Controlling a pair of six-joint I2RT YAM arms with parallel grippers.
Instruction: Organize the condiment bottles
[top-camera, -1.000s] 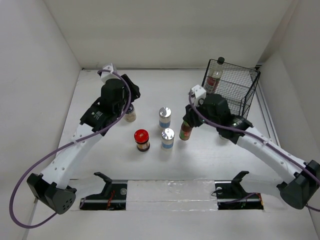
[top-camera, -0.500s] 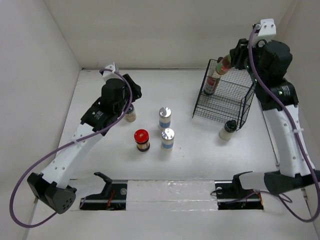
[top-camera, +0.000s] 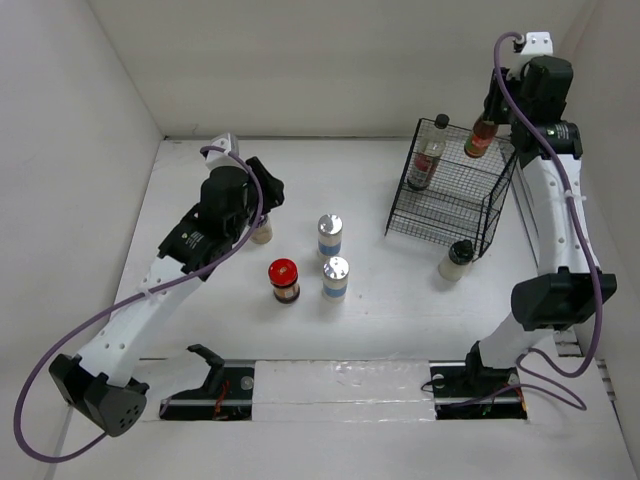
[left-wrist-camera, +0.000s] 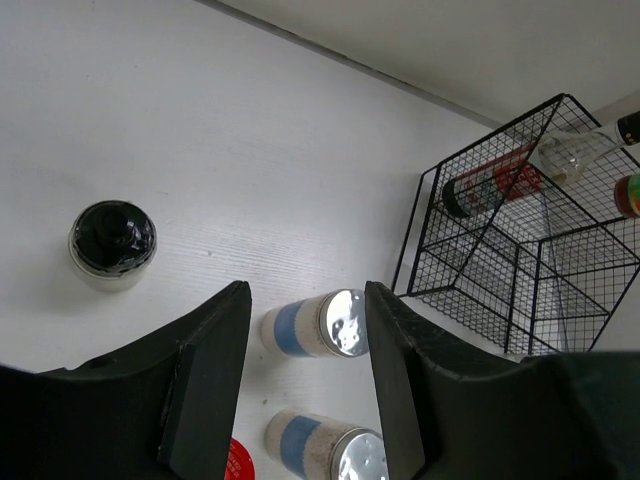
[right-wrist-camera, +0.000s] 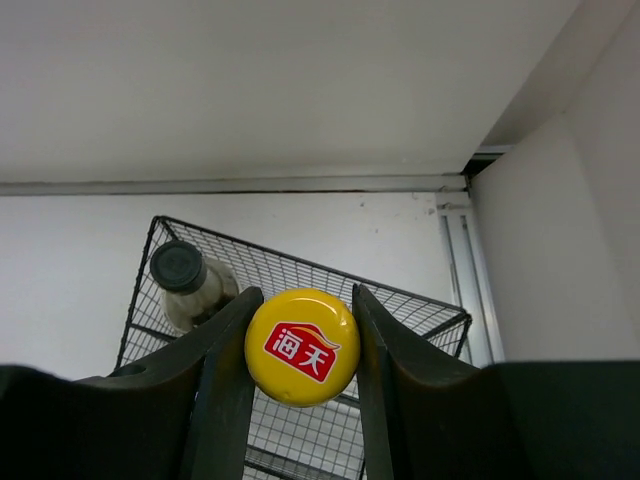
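My right gripper (top-camera: 490, 128) is shut on the small red sauce bottle (top-camera: 481, 140), whose yellow cap (right-wrist-camera: 302, 346) sits between the fingers, above the black wire rack (top-camera: 497, 205). A tall clear black-capped bottle (top-camera: 428, 160) stands in the rack; its cap (right-wrist-camera: 178, 267) shows in the right wrist view. My left gripper (left-wrist-camera: 307, 300) is open and empty, raised over a silver-lidded blue-labelled bottle (left-wrist-camera: 320, 323). A second one (top-camera: 335, 277), a red-lidded dark jar (top-camera: 284, 281) and a pale dark-capped jar (top-camera: 262, 230) stand nearby. Another pale jar (top-camera: 457, 258) stands by the rack's front.
The rack's wire walls (right-wrist-camera: 400, 305) lie right under the held bottle. White walls close the table at the back and both sides. The right wall (right-wrist-camera: 560, 250) is close beside my right gripper.
My right arm has carried the red sauce bottle from the middle of the table up to above the rack. My left gripper has drawn slightly nearer to the pale jar.
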